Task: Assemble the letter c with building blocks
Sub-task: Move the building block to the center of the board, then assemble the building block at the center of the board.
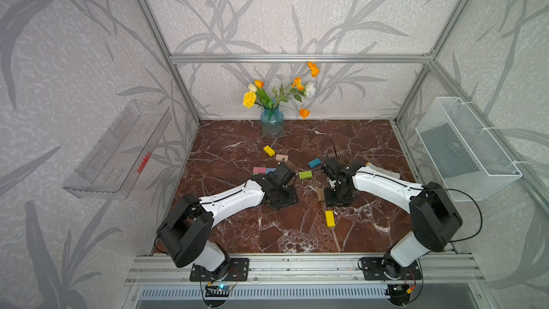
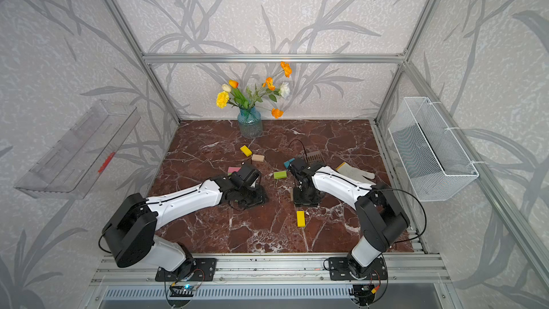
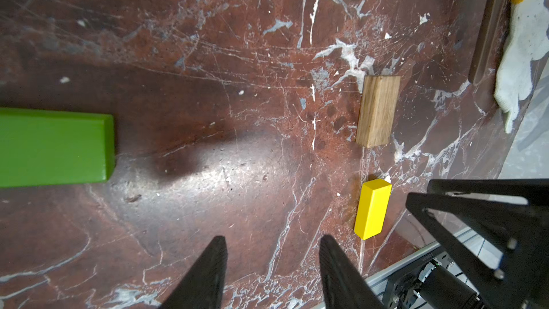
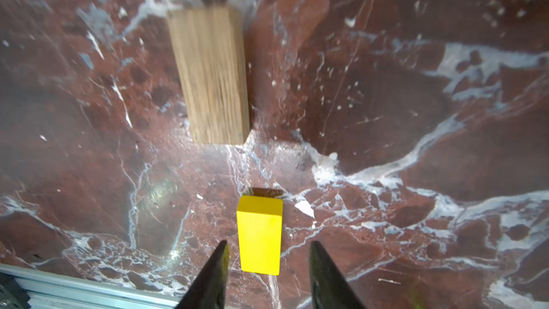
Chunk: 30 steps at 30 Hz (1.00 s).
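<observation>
Both arms are low over the marble table (image 1: 237, 233). The left gripper (image 3: 272, 237) has its fingers apart with nothing between them, and a green block (image 3: 53, 147) lies near it. The right gripper (image 4: 269, 242) is parted and empty. A yellow block (image 4: 260, 236) lies flat on the table, framed between its fingertips, with a brown wooden block (image 4: 211, 75) beyond it. A lime block (image 1: 305, 174), teal block (image 1: 314, 162) and pink block (image 1: 259, 170) lie scattered toward the vase (image 1: 271, 123).

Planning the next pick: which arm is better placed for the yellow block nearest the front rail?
Right, probably. The open right gripper has the yellow block lined up between its fingertips; from the left gripper it lies off to one side.
</observation>
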Each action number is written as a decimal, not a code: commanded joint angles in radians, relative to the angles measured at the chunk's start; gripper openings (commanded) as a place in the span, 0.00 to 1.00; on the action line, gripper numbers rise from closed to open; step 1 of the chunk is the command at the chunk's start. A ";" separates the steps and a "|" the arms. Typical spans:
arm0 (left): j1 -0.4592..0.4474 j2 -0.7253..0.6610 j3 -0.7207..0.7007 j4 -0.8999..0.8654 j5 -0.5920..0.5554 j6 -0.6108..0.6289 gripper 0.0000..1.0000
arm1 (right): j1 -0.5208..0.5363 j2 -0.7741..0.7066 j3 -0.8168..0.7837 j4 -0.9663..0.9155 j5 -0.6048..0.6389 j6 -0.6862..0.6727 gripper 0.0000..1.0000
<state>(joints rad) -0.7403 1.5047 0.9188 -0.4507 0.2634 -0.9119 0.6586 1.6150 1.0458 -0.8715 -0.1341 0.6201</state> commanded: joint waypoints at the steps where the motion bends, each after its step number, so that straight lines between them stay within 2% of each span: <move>1: 0.003 -0.032 -0.015 0.012 -0.008 -0.002 0.51 | 0.028 -0.033 -0.020 -0.046 -0.014 0.049 0.49; 21: 0.005 -0.038 -0.027 0.042 0.016 0.017 0.50 | 0.079 0.060 -0.053 0.025 -0.026 0.091 0.49; 26: 0.005 -0.068 -0.053 0.081 0.034 0.024 0.50 | 0.081 0.079 -0.063 0.043 -0.033 0.092 0.43; 30: 0.006 -0.100 -0.077 0.097 0.038 0.024 0.49 | 0.081 0.086 -0.053 0.049 -0.029 0.087 0.32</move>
<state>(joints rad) -0.7391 1.4445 0.8612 -0.3786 0.2913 -0.9073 0.7334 1.6901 0.9932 -0.8265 -0.1661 0.7071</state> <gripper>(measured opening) 0.495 0.331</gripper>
